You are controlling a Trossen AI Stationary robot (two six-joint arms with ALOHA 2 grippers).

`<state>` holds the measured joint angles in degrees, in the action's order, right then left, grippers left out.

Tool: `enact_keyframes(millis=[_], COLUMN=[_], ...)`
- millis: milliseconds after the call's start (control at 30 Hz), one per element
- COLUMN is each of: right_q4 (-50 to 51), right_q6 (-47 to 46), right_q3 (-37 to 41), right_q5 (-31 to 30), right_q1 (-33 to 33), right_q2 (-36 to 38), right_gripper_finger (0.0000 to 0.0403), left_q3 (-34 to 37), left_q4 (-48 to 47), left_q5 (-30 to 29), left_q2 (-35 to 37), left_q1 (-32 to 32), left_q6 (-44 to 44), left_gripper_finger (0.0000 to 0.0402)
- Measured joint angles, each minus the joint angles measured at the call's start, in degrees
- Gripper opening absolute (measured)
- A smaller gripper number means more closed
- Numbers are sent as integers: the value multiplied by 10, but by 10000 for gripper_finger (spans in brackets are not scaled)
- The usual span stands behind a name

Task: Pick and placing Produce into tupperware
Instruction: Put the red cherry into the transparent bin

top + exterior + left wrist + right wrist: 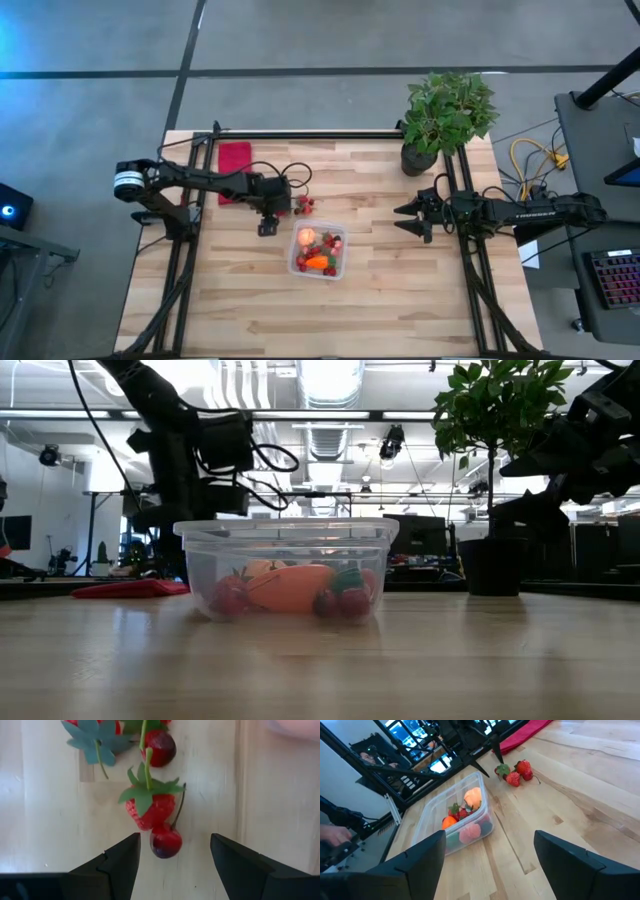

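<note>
A clear tupperware stands mid-table and holds a carrot, a pale round fruit and red pieces. A few loose pieces of produce lie on the wood just beyond it. In the left wrist view these are a dark cherry, a strawberry and another cherry. My left gripper points steeply down beside them and is open. The near cherry shows in the gap between its fingers, untouched. My right gripper waits open at the table's right.
A potted plant stands at the far right corner. A red cloth lies at the far left, under the left arm. Dark rails run along both sides of the table. Bare wood shows toward the near edge.
</note>
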<state>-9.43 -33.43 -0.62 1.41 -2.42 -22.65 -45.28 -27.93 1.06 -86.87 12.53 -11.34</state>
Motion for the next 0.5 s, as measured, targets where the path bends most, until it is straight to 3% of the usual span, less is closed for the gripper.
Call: enact_keyframes(millis=[200, 500], right_q4=[0, 0], right_q6=[0, 0], right_q3=[0, 0], right_q5=[0, 0], right_q1=[0, 0], right_q2=[0, 0], right_gripper_finger=[297, 296], left_q3=[4, 4], left_q4=[4, 4], left_q5=[0, 1], left_q2=[-1, -1], left_q1=[5, 18], left_q6=[0, -15], left_gripper_finger=[220, 152])
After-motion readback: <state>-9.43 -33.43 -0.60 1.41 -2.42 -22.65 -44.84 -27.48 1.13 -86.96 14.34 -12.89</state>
